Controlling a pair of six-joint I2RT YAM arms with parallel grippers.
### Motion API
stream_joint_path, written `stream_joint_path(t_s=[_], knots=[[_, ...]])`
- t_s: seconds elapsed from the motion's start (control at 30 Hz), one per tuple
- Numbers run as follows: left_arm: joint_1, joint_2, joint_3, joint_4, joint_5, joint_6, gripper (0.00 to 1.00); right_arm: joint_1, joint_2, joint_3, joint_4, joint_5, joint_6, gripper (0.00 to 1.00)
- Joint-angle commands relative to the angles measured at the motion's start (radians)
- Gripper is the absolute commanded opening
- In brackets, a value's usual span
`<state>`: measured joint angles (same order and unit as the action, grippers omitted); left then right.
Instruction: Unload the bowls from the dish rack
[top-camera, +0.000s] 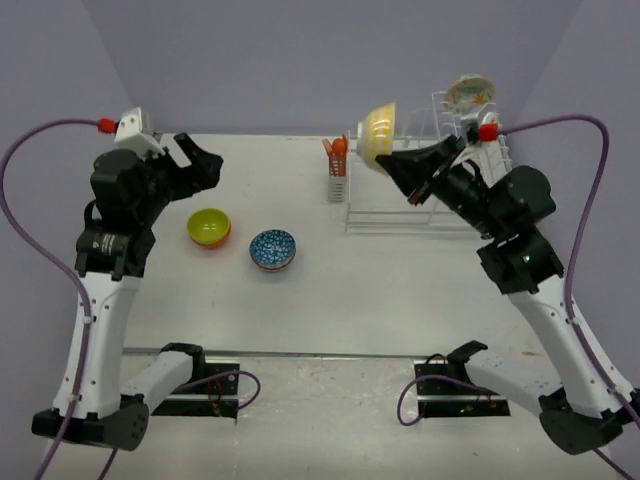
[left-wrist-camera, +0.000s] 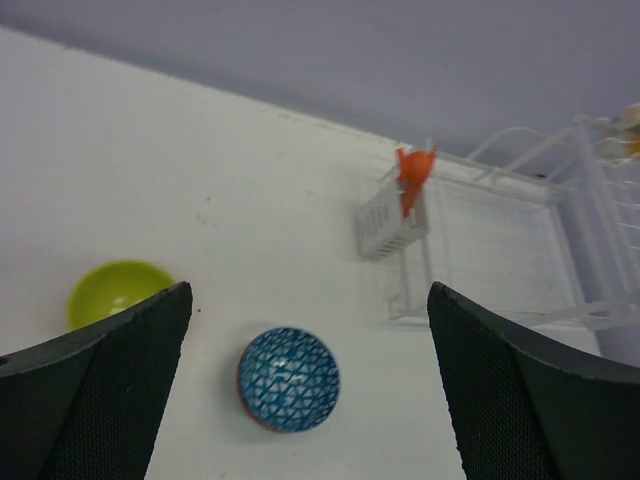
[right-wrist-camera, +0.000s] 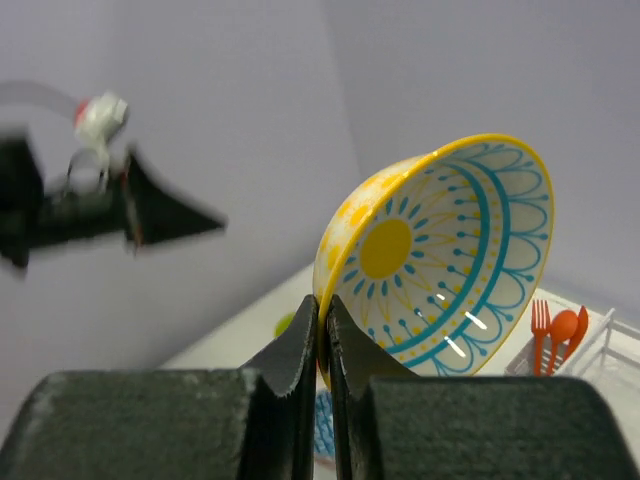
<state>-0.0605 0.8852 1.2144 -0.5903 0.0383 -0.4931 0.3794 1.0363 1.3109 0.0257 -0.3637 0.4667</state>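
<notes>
My right gripper (top-camera: 392, 160) is shut on the rim of a yellow bowl with a blue sunburst pattern (right-wrist-camera: 440, 260) and holds it tilted in the air above the white dish rack (top-camera: 400, 215); the bowl also shows in the top view (top-camera: 379, 131). A cream patterned bowl (top-camera: 470, 93) stands in the rack's tall section. A lime-green bowl (top-camera: 209, 227) and a blue patterned bowl (top-camera: 272, 249) sit on the table. My left gripper (left-wrist-camera: 310, 400) is open and empty, high above the blue bowl (left-wrist-camera: 289, 379) and green bowl (left-wrist-camera: 112, 290).
The cutlery basket (top-camera: 337, 178) with orange utensils (top-camera: 338, 148) hangs on the rack's left end; it also shows in the left wrist view (left-wrist-camera: 392, 218). The table's front edge (top-camera: 320, 353) runs just ahead of the arm bases.
</notes>
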Motion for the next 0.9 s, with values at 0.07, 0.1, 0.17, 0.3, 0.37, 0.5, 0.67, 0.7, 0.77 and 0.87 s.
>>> stream_joint_path(t_s=[0.07, 0.1, 0.17, 0.3, 0.37, 0.5, 0.67, 0.7, 0.77, 0.87], knots=[[-0.157, 0.251, 0.487, -0.100, 0.172, 0.082, 1.00, 0.305, -0.102, 0.007, -0.375, 0.124, -0.675, 0.00], [-0.191, 0.286, 0.543, -0.129, 0.167, 0.094, 1.00, 0.369, -0.093, 0.004, -0.471, 0.178, -0.733, 0.00], [-0.301, 0.403, 0.690, -0.285, 0.102, 0.134, 1.00, 0.535, -0.020, 0.025, -0.606, 0.382, -0.864, 0.00], [-0.524, 0.572, 0.815, -0.437, -0.092, 0.179, 1.00, 0.653, 0.135, 0.099, -0.751, 0.572, -0.927, 0.00], [-0.545, 0.598, 0.774, -0.437, -0.110, 0.166, 1.00, 0.709, 0.159, 0.093, -0.747, 0.618, -0.953, 0.00], [-0.578, 0.574, 0.665, -0.361, -0.084, 0.131, 1.00, 0.762, 0.160, 0.062, -0.701, 0.635, -0.999, 0.00], [-0.673, 0.590, 0.571, -0.359, -0.118, 0.102, 0.99, 0.783, 0.179, 0.067, -0.696, 0.661, -1.014, 0.00], [-0.682, 0.589, 0.553, -0.347, -0.121, 0.100, 0.98, 0.785, 0.179, 0.064, -0.693, 0.663, -1.016, 0.00], [-0.699, 0.581, 0.502, -0.332, -0.118, 0.088, 0.93, 0.786, 0.171, 0.053, -0.673, 0.666, -1.017, 0.00], [-0.725, 0.568, 0.449, -0.292, -0.109, 0.076, 0.80, 0.790, 0.174, 0.045, -0.653, 0.686, -1.024, 0.00]])
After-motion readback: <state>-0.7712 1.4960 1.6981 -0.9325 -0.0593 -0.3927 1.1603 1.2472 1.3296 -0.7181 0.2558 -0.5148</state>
